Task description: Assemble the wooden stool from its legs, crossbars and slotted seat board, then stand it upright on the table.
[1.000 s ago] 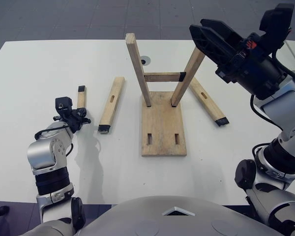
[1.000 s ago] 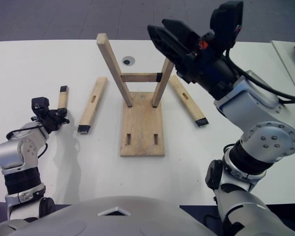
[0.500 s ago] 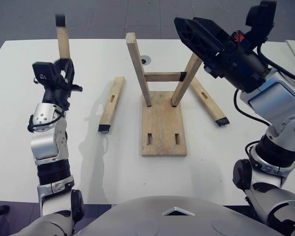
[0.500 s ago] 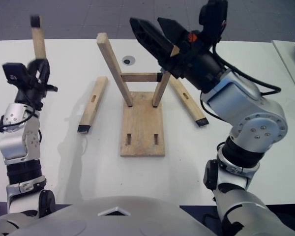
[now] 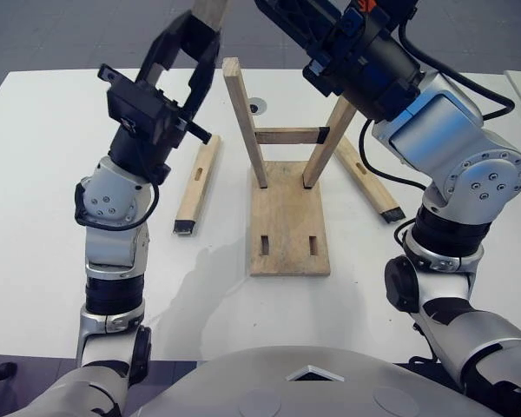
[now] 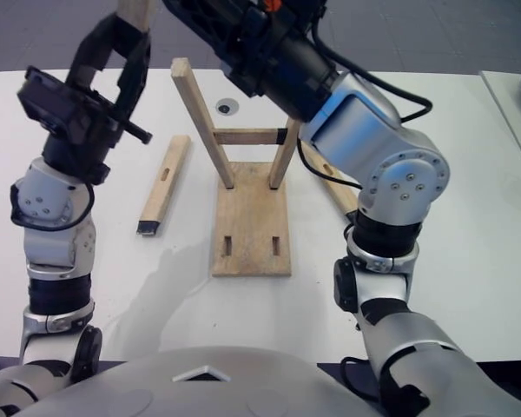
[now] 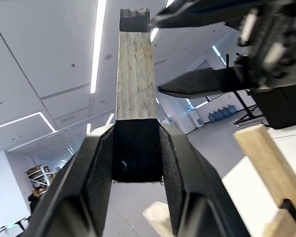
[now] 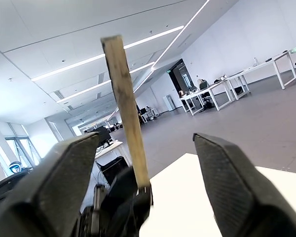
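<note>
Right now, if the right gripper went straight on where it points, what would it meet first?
Likely the wooden bar gripped by the left gripper; depth is hard to judge.

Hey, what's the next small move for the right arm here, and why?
Probably ease the right gripper forward and close it on the free upper part of the short wooden bar. The left gripper clamps the bar's lower end, holding it up in the air, and in the right wrist view the bar stands between the right gripper's open fingers.

Seat board (image 5: 288, 219) is lying flat, 2 legs (image 5: 245, 122) w/ crossbar (image 5: 286, 135) standing in far slots; loose leg L (image 5: 197, 182), loose leg R (image 5: 375, 191) lying alongside; short bar (image 7: 134, 69) being held upright, aloft.
</note>
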Robot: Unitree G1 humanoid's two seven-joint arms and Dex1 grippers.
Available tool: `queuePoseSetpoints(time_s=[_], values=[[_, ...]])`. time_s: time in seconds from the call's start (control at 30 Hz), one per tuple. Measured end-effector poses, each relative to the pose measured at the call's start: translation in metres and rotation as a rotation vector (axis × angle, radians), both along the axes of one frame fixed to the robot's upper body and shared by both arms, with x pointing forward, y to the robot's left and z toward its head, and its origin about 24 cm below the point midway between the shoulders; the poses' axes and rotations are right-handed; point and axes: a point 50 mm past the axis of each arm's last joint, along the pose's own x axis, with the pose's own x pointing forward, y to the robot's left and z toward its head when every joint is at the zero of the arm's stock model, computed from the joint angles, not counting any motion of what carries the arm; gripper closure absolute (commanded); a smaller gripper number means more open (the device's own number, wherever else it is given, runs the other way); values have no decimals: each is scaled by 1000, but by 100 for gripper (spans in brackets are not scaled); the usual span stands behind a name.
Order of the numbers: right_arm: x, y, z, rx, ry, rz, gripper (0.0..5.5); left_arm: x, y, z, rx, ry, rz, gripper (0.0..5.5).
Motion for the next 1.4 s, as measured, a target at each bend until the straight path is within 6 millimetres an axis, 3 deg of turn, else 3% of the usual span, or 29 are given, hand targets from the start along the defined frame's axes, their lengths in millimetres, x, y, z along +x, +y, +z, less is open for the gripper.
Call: queuePoseSetpoints(time_s=[0.5,0.7,0.73,0.83,0.97,1.07,1.17,1.27,1.4], values=[[-1,1,-5,-190,-175,-9,497,-9,1,-17,4,158,-146,420],[-4,2,-6,-204,-194,23,506,-11,2,-19,-13,215,-172,420],[-4,2,-6,-205,-195,24,506,-11,2,-19,-10,216,-172,383],[-3,-1,-4,-195,-196,10,508,-11,3,-19,7,219,-178,340],[-3,-20,5,-180,-222,-66,508,-15,6,-32,68,261,-176,270],[-16,-39,4,-201,-230,-83,508,-17,16,-51,117,323,-149,234],[-31,-65,-26,-306,-126,-109,508,-18,30,-67,141,376,-94,181],[-44,-92,-53,-427,-17,-146,508,-16,40,-72,143,373,-46,124],[-37,-125,-79,-595,77,-293,508,-13,47,-78,153,380,1,53]])
